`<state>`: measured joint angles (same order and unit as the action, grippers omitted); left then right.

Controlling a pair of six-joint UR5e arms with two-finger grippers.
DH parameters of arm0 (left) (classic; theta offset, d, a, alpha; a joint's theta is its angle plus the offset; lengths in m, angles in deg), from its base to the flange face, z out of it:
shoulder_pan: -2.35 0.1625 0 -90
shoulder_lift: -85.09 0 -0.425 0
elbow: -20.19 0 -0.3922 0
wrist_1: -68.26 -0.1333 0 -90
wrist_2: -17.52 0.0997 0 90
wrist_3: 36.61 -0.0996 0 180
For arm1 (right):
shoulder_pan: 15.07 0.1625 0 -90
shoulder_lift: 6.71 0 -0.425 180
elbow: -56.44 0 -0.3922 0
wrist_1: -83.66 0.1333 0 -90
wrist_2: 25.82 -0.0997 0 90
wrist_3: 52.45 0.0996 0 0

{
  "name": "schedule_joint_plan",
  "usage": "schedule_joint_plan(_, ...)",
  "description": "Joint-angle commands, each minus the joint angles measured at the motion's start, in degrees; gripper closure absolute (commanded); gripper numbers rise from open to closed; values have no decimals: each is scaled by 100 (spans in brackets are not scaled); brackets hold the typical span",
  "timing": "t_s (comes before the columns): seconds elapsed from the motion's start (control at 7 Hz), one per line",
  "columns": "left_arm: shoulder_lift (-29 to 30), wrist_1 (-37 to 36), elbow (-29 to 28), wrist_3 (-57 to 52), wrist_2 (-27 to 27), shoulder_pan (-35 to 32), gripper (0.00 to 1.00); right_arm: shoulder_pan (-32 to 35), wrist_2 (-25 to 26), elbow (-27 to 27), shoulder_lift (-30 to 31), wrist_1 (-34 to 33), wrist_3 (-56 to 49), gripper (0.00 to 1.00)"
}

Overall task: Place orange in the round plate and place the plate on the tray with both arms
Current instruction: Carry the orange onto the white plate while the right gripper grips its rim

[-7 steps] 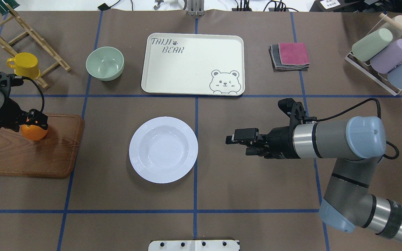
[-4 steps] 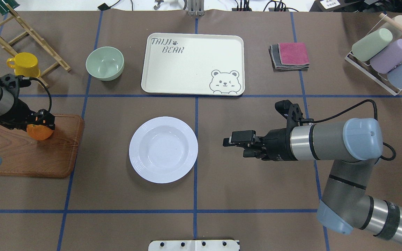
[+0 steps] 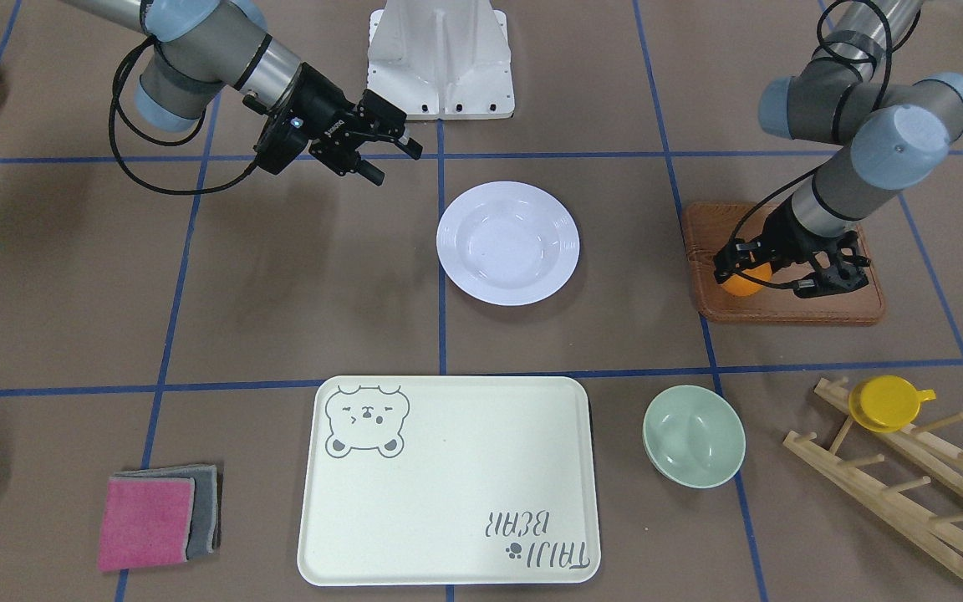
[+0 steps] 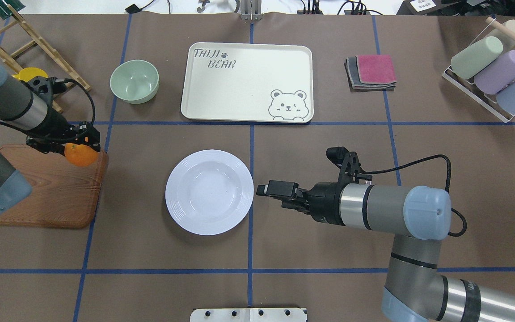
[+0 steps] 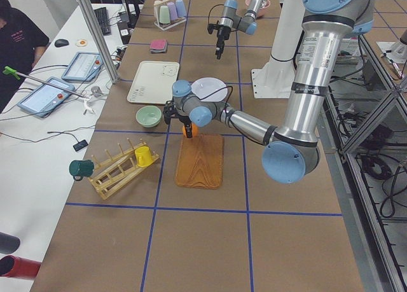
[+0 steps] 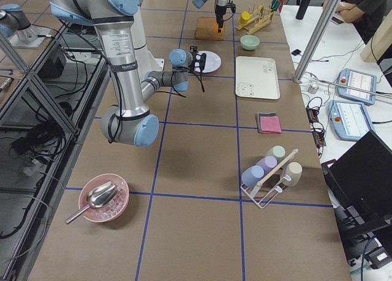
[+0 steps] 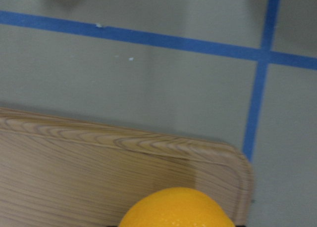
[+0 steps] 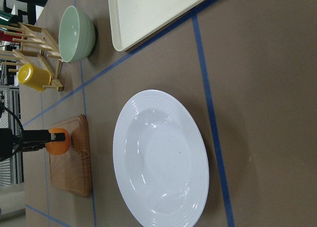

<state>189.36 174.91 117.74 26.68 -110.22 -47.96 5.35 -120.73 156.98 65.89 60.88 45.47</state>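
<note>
My left gripper is shut on the orange and holds it over the right far corner of the wooden board. The left wrist view shows the orange above that corner. The white round plate sits bare at the table's middle, to the right of the orange. Just off the plate's right rim is my right gripper, open with nothing between its fingers and pointing at the plate. The cream bear tray lies beyond the plate with nothing on it.
A mint-green bowl stands left of the tray. A wooden drying rack with a yellow cup is at the far left. Folded cloths and a rack of pastel cups sit at the far right.
The left gripper has carried the orange right and away from the robot, from the board's middle to its right far corner. The right gripper has moved left, up to the plate's rim.
</note>
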Motion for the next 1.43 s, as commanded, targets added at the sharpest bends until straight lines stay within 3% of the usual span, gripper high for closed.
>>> schedule_joint_plan(0.0, 759, -347, 62, 883, 125, 440, 22, -56, 211, -577, -175, 432, -167, 0)
schedule_joint_plan(0.43, 1366, -365, 18, 1781, 660, 1240, 22, 41, 263, -1587, -859, 388, -273, 0)
schedule_joint_plan(0.86, 1693, -365, -122, 2205, 1030, 1743, 21, -11, 255, -1889, -1019, 388, -247, 0)
schedule_joint_plan(1.0, 1693, -356, -123, 2206, 1032, 1753, 17, -21, 246, -1889, -1037, 406, -230, 0)
schedule_joint_plan(1.14, 1685, -356, -123, 2188, 1040, 1753, 6, -29, 246, -1889, -1081, 414, -204, 1)
schedule_joint_plan(1.29, 1676, -347, -123, 2162, 1040, 1744, 3, -38, 254, -1889, -1098, 415, -195, 1)
